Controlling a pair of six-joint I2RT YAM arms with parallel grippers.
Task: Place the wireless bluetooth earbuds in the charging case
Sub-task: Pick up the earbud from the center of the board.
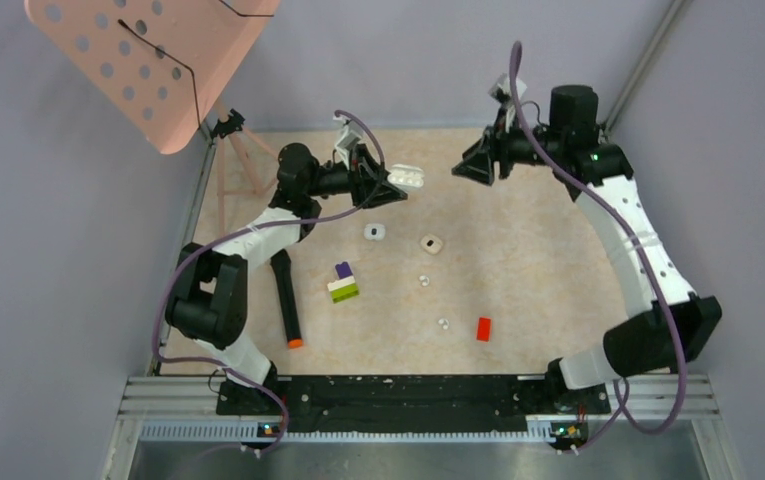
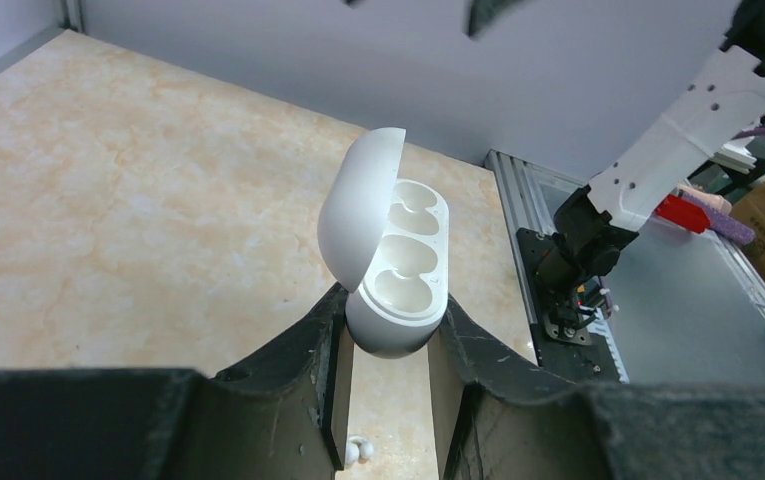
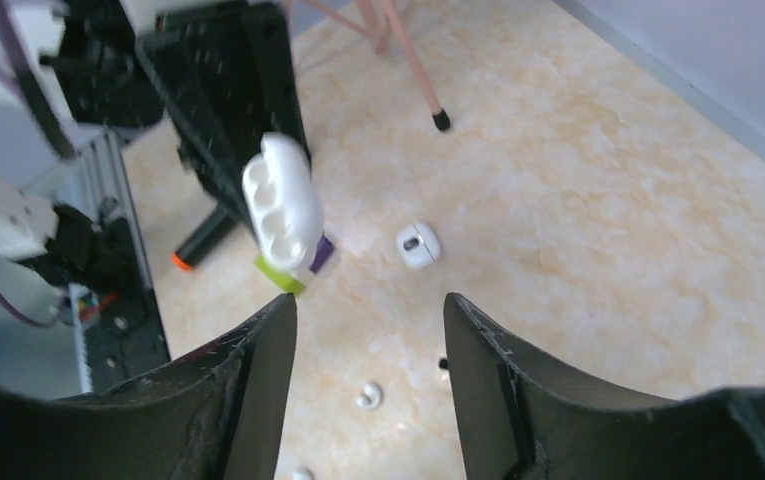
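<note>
Left gripper (image 2: 390, 345) is clamped on the base of the charging case (image 2: 398, 250), held above the table (image 1: 558, 260) near its far edge with the lid swung back. I judge this presents both empty wells to the right gripper (image 3: 368, 330), which gapes empty opposite. Earbuds (image 1: 424, 281) lie loose mid-table. Both arms reach far, wrists levelled inward.

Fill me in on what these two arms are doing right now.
The left gripper is shut on the charging case, holding it open in the air with nothing in it. The right gripper hangs open and empty, facing the case. The earbuds lie loose on the table, none inserted yet.
</note>
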